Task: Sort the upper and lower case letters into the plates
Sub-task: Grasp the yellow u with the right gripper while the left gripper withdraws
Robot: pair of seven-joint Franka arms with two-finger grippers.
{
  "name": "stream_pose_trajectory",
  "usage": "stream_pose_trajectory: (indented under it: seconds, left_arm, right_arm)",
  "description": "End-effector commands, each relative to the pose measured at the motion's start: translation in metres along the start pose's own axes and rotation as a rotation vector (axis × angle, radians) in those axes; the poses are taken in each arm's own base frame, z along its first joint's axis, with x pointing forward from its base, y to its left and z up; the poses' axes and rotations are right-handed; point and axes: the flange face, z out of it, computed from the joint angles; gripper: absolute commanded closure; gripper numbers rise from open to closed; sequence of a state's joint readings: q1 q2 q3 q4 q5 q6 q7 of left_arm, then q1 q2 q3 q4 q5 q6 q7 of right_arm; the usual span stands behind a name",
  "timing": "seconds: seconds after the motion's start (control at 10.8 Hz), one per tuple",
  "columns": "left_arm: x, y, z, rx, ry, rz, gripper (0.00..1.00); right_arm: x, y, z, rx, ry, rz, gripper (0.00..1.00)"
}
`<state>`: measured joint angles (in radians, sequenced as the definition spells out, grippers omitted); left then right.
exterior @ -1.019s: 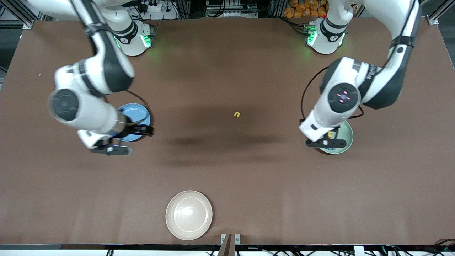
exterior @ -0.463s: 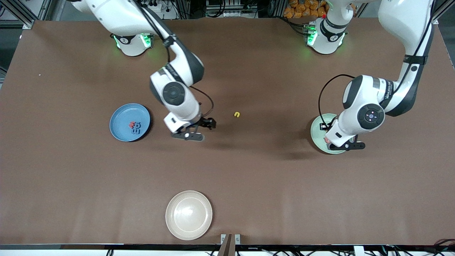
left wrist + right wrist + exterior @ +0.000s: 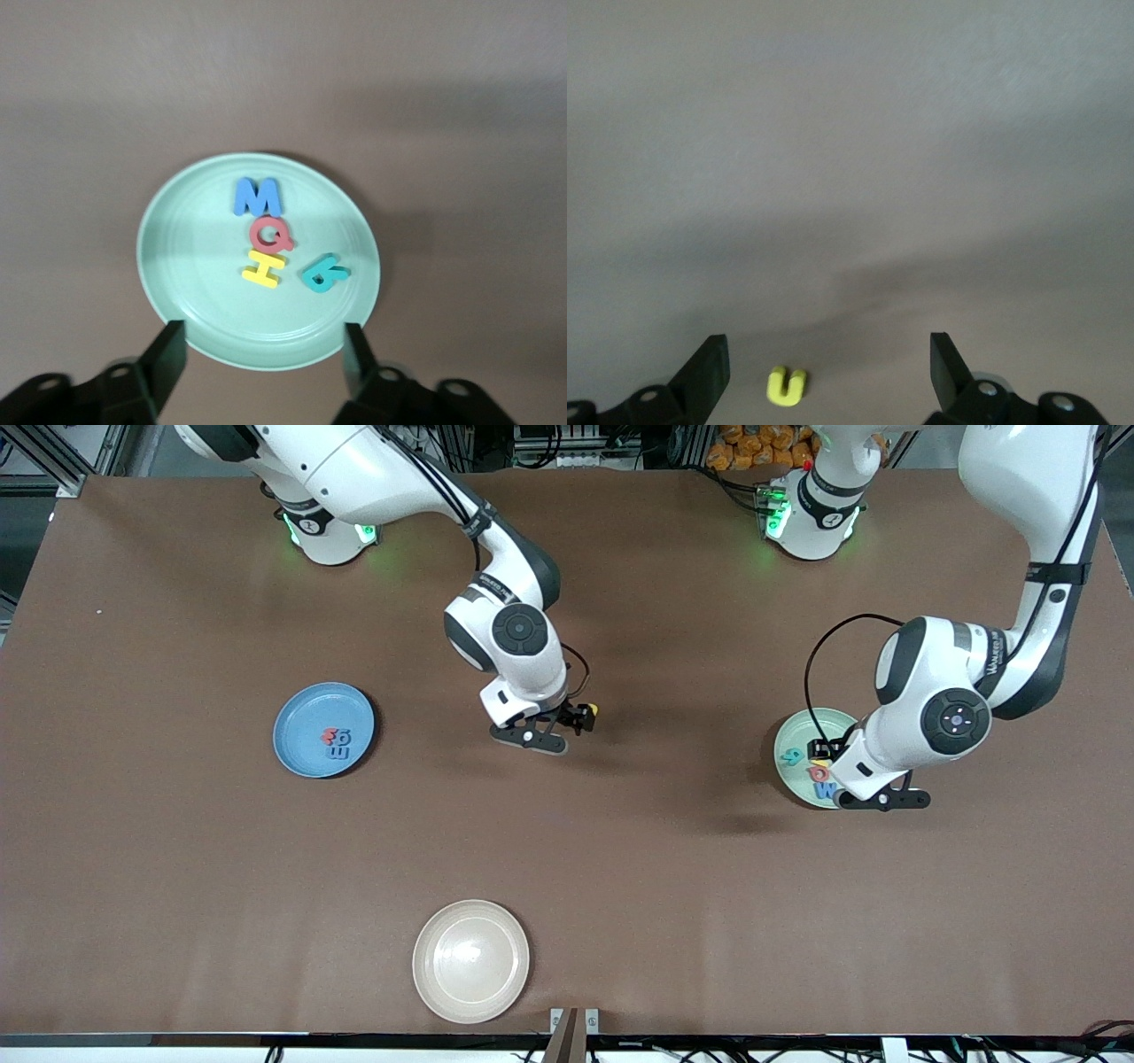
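The mint green plate (image 3: 177, 292) holds several letters: a blue M (image 3: 257, 197), a red Q (image 3: 268, 235), a yellow H (image 3: 264, 268) and a teal letter (image 3: 324, 274). My left gripper (image 3: 261, 363) hangs open over that plate's (image 3: 788, 735) rim, holding nothing. A small yellow letter u (image 3: 787, 385) lies on the bare table mid-way between the plates. My right gripper (image 3: 826, 367) is open above the table, still coming to the yellow letter u (image 3: 592, 709), its fingers not yet around it. The light blue plate (image 3: 301, 717) holds red and blue letters (image 3: 337, 742).
A cream-white plate (image 3: 470, 960) sits near the table's front edge. The brown table top (image 3: 620, 868) stretches wide between the plates. Both arm bases stand along the edge farthest from the front camera.
My right arm swung from the blue plate toward the yellow u. My left gripper opened over the mint plate, let go of the yellow H, and shifted slightly toward the left arm's end.
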<state>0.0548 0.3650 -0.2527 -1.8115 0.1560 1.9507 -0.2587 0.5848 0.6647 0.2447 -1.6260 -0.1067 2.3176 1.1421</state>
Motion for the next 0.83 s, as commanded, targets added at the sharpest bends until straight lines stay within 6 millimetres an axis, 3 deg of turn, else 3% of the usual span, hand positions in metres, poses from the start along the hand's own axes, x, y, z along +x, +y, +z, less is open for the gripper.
stream_pose_trajectory:
  seconds: [0.0,0.19,0.37,0.56,0.74]
  left_arm:
    - [0.006,-0.010,-0.093,0.011,0.035,0.001,0.00]
    - [-0.004,-0.005,-0.165,0.005,0.107,0.009,0.00]
    - [-0.036,0.002,-0.219,-0.002,0.196,0.018,0.00]
    - [-0.051,-0.002,-0.244,-0.004,0.239,0.011,0.00]
    - [-0.068,-0.006,-0.261,0.007,0.246,0.009,0.00]
  right_arm:
    - [-0.014,-0.021,0.016,-0.010,-0.001,0.063,0.00]
    - [-0.033,-0.031,0.037,-0.022,-0.006,0.106,0.00]
    - [-0.038,-0.032,0.057,-0.043,0.002,0.110,0.00]
    - [-0.048,-0.045,0.064,-0.026,0.001,0.093,0.00]
    - [-0.051,-0.046,0.073,-0.029,-0.003,0.090,0.00]
